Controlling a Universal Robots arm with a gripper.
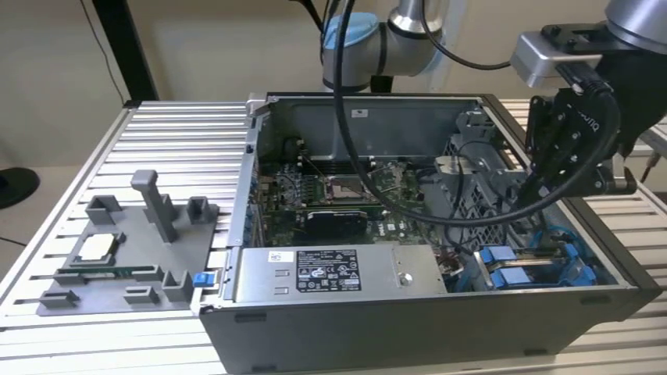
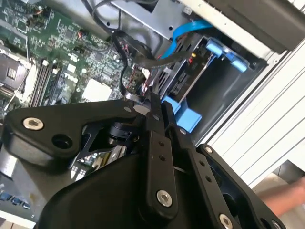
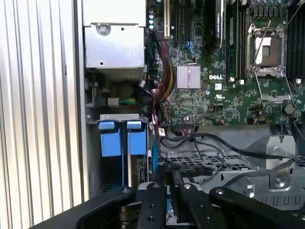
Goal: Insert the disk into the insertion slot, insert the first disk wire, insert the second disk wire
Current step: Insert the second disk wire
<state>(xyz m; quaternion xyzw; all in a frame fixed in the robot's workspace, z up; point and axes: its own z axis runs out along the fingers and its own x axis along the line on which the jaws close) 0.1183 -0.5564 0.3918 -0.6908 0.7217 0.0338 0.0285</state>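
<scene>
You had the gripper (image 2: 157,102) just beside the insertion slot (image 2: 224,83), its claw narrow, almost closed, I think to pass between the black wires (image 3: 209,143) there, and the disk (image 1: 508,275) sat already inside that slot.

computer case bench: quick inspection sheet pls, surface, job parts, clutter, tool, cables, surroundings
surface: slatted metal table carrying the open computer case.
job's things: two blue carriers sit side by side in the insertion slot.
clutter: grey fixture tray with upright pegs, at the exterior view's left of the case, small parts on it; labelled power-supply box inside the case.
grippers: tool close above the slot end of the case, beside black wires.
cables: blue flat cable runs into the slot; the arm's black hose loops over the case.
surroundings: beige wall, black post.
</scene>
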